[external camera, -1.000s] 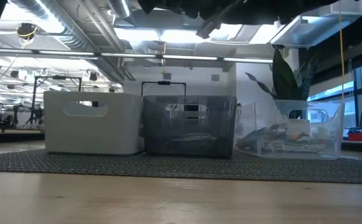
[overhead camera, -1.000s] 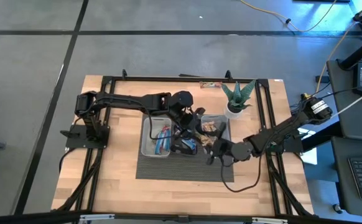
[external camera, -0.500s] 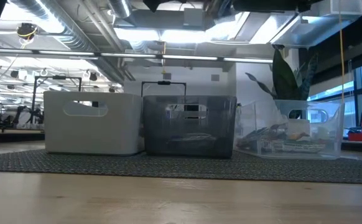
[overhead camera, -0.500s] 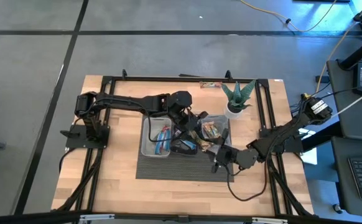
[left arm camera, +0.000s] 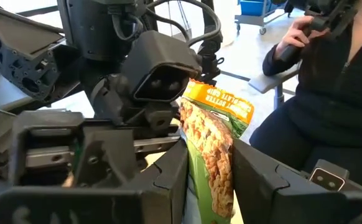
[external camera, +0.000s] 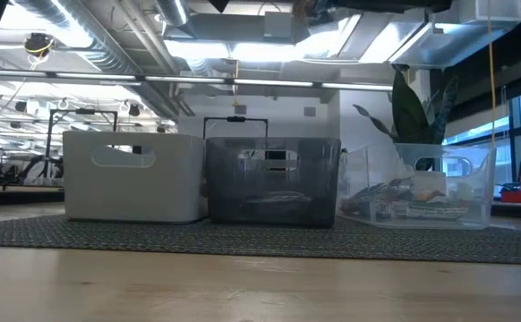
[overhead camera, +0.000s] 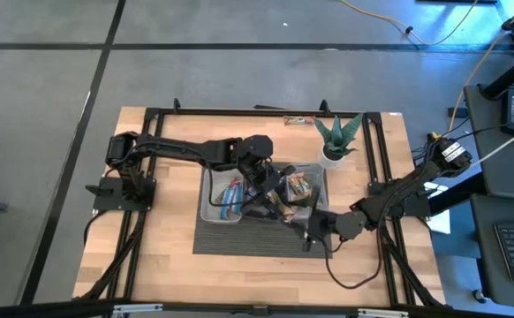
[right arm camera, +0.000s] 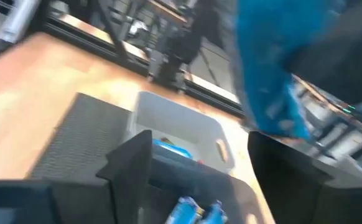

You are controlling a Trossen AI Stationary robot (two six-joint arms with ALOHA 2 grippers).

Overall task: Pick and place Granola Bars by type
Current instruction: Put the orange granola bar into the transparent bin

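My left gripper (overhead camera: 273, 193) hangs over the middle of the row of bins, shut on a tan-and-green granola bar (left arm camera: 213, 134) with an orange end. My right gripper (overhead camera: 308, 231) stands open over the mat's near right part, facing the bins. A blurred blue wrapper (right arm camera: 265, 81) shows beyond one of its fingers. Blue bars (overhead camera: 229, 193) lie in the left white bin (overhead camera: 206, 190). Tan bars (overhead camera: 303, 184) lie in the right clear bin (overhead camera: 321, 177). A dark bin (external camera: 272, 182) stands between them. My left gripper pinches the tan-and-green bar's lower part (left arm camera: 221, 186) between its two fingers, coming nearly level from the table's left. The bar stands on end in the hold, its orange end (left arm camera: 221, 102) sticking up past the fingertips, lifted clear above the bins. My right gripper: whether the blurred blue wrapper touches one finger (right arm camera: 287, 162), I cannot tell.
The three bins stand on a dark mat (overhead camera: 239, 238). A spiky green potted plant (overhead camera: 338, 137) stands behind the right bin. One bar (overhead camera: 299, 119) lies at the table's far edge. A person in dark clothes (left arm camera: 330, 93) sits beyond the table.
My left gripper has swung toward the table's near edge with the tan-and-green bar, staying above the bins. My right gripper has drawn back toward the near right of the mat.
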